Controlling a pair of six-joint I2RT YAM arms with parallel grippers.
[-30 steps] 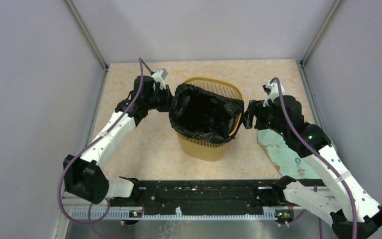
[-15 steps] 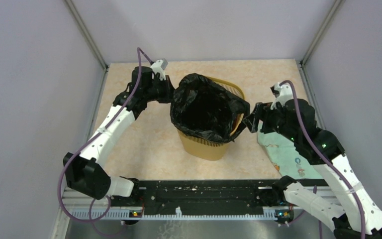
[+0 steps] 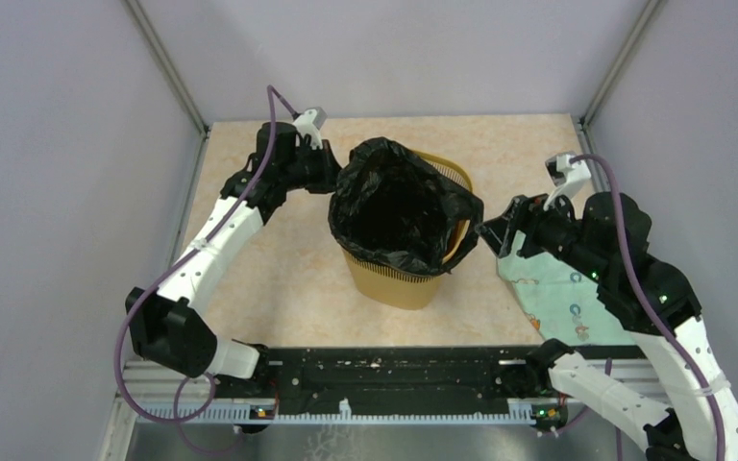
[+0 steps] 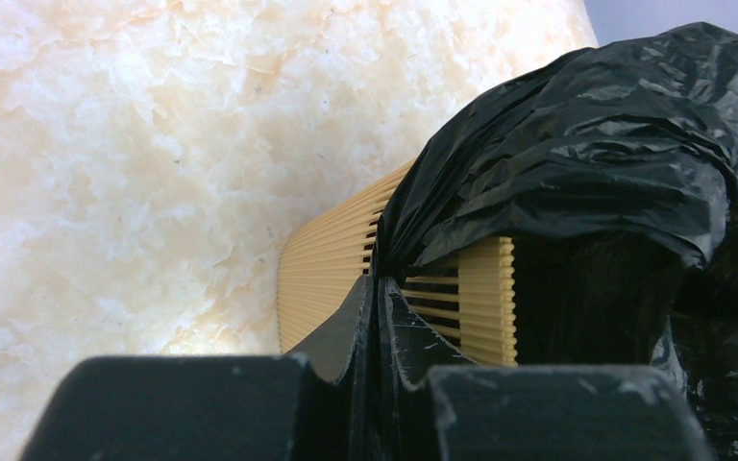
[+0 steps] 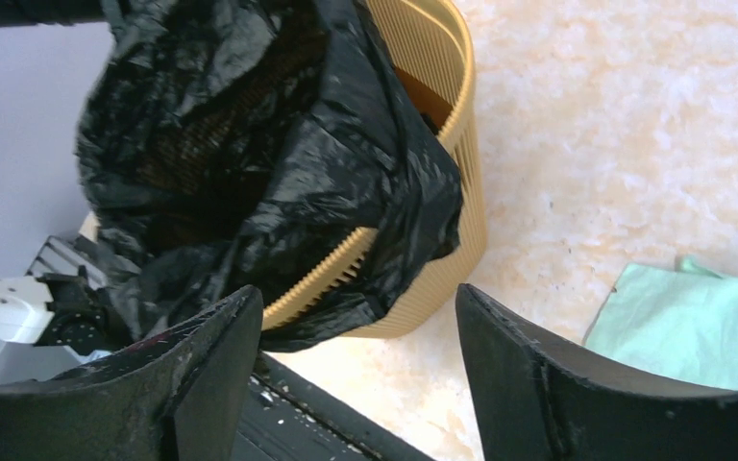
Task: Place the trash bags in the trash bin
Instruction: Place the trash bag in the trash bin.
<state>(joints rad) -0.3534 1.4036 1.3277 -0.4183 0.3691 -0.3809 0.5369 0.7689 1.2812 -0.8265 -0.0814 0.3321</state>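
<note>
Pinching a fold of the trash bag (image 4: 577,163), the left gripper (image 4: 377,298) has its jaws pressed almost together on the thin black plastic. It does this right beside the slotted band of the trash bin (image 4: 336,269). From above, the yellow bin stands upright near the middle of the table (image 3: 288,269). The bag sits inside it with its mouth wide open. The crinkled edge of the bag is folded outward over the left, near and right parts of the rim, while a stretch of bare yellow rim shows at the far right. The left gripper grips the bag at the bin's far-left edge.

The right gripper (image 5: 354,293) is on the bin's right side with its jaws spread wide, holding nothing. In its wrist view the bin and the draped bag show in the gap between the fingers, with the bag's edge running behind the left one. From above, its tip is just beside the bag's edge at the right rim, and I cannot tell whether they touch. A pale green cloth (image 3: 557,298) lies flat on the table to the right of the bin, partly under the right arm.
</note>
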